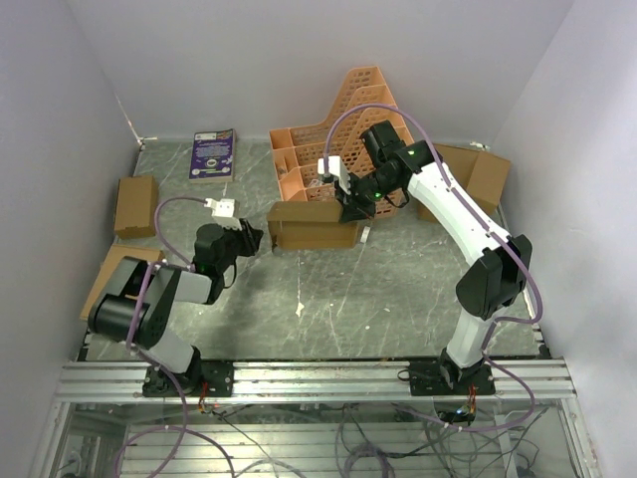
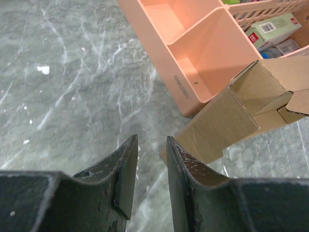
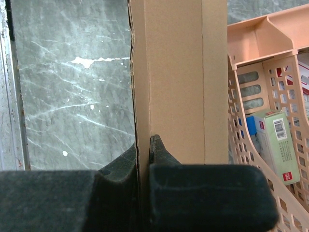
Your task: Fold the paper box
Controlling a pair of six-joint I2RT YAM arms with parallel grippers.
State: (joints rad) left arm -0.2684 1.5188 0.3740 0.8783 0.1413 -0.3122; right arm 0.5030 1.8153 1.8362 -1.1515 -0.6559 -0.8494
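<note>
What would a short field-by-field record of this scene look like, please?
paper box: partly folded, held up off the table in front of the orange rack
right gripper: shut on an edge of the paper box
left gripper: jaws slightly apart, empty, close to one end of the paper box
other items: small cardboard box at the left; purple booklet at the back

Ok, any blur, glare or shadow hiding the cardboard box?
Top external: even light, soft shadows, plain brown cardboard box clear. Left wrist: box sharp, dark left end effector slightly soft. Right wrist: no glare, right end effector blurred close-up.
</note>
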